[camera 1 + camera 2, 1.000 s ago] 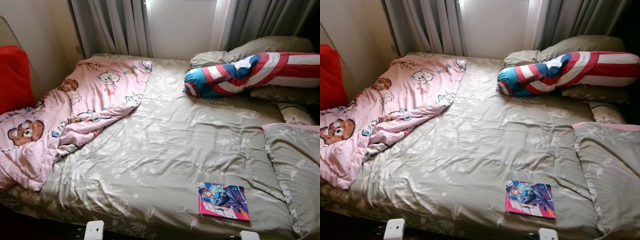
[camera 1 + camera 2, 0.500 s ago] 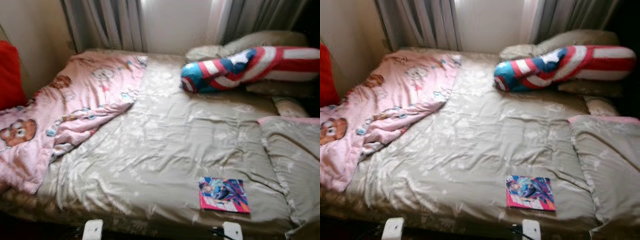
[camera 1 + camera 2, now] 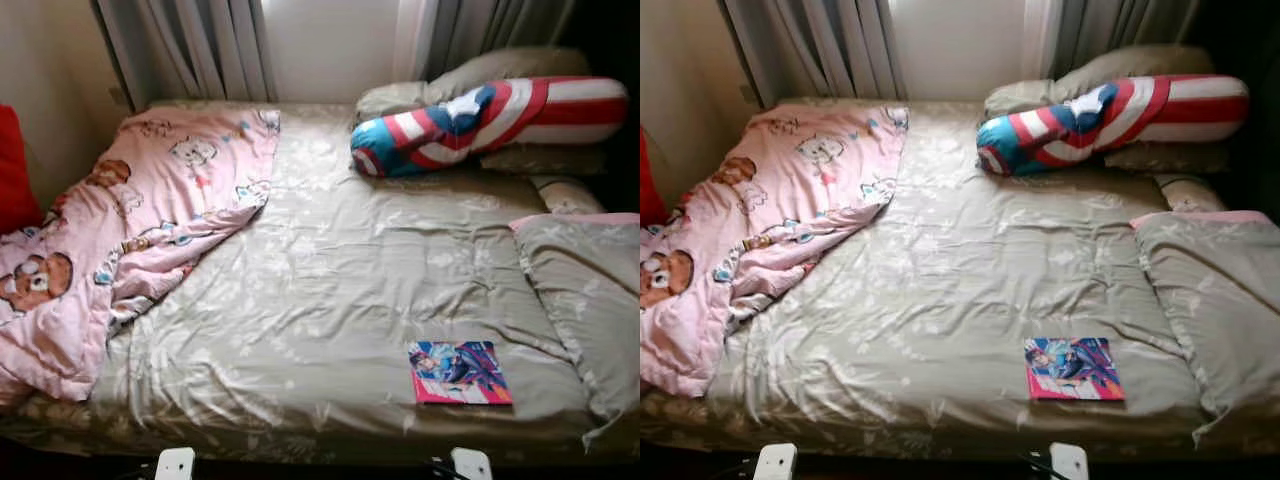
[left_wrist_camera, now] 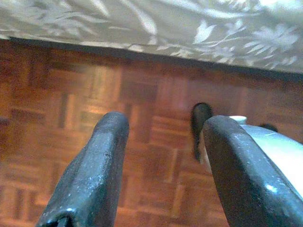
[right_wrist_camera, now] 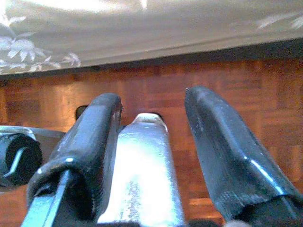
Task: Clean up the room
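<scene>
Shifting since the last look, the camera is showing the bed point(image 3: 330, 270) higher, with the pink blanket point(image 3: 130, 220) lying far left, the book point(image 3: 460, 372) sitting near right, and both grippers point(image 4: 161, 165) point(image 5: 151, 156) hanging spread.

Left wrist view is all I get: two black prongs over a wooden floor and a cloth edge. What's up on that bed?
Observer: A book lies flat near the bed's front edge, toward the robot's right.
Operator: Anything untidy?
Observer: A pink blanket lies rumpled across the left side.
Operator: Is the other pincer holding something?
Observer: No. The right pincer hangs open over the floor, like the left pincer.
</scene>
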Motion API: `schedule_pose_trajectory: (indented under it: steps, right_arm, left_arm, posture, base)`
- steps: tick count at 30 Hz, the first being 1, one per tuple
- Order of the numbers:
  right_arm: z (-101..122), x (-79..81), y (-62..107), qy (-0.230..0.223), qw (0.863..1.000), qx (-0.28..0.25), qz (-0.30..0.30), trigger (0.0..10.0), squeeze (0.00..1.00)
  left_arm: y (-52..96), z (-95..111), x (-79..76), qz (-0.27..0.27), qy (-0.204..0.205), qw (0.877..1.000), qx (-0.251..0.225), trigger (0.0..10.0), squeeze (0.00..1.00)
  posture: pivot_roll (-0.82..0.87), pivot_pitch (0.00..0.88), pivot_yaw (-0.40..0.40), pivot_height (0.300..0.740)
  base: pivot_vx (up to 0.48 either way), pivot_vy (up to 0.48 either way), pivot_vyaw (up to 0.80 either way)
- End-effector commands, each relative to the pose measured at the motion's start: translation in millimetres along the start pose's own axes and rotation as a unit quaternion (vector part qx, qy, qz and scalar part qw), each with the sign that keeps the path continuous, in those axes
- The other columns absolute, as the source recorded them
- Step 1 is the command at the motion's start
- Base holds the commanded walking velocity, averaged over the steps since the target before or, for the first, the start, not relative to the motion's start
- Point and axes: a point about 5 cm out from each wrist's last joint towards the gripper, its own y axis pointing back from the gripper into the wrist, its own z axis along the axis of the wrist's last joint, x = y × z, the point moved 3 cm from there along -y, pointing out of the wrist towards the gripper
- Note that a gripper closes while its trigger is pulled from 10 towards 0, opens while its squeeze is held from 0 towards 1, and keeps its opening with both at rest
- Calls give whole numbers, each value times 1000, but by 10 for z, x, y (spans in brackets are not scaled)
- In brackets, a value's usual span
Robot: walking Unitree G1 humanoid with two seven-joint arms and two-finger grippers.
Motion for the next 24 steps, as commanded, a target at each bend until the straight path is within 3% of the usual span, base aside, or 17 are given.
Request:
schedule_pose_trajectory:
  steps: [1,7,11,13,24]
  right_arm:
    - [-50,-26,12,2,1000,7,-6,10000,0]
    - [-56,6,8,7,1000,10,-4,10000,0]
    - [-50,-142,26,11,1000,10,-12,10000,0]
    - [-36,-247,41,18,1000,8,-18,10000,0]
    - [-14,-279,40,17,1000,8,-20,10000,0]
  left_arm:
    - [13,-66,1,0,2,1000,9,10000,0]
    - [14,-62,3,0,2,1000,6,10000,0]
    - [15,-56,6,0,3,1000,5,10000,0]
    - [16,-60,6,0,3,1000,4,10000,0]
    - [26,-95,12,0,3,1000,7,10000,0]
  posture:
    - [-35,65,30,740]
    - [-34,64,31,740]
    - [-34,63,31,740]
    - [-33,62,31,740]
    - [-34,64,29,740]
  base:
    - [0,277,0]
    - [0,276,0]
    - [0,277,0]
    - [0,274,425]
    - [0,278,545]
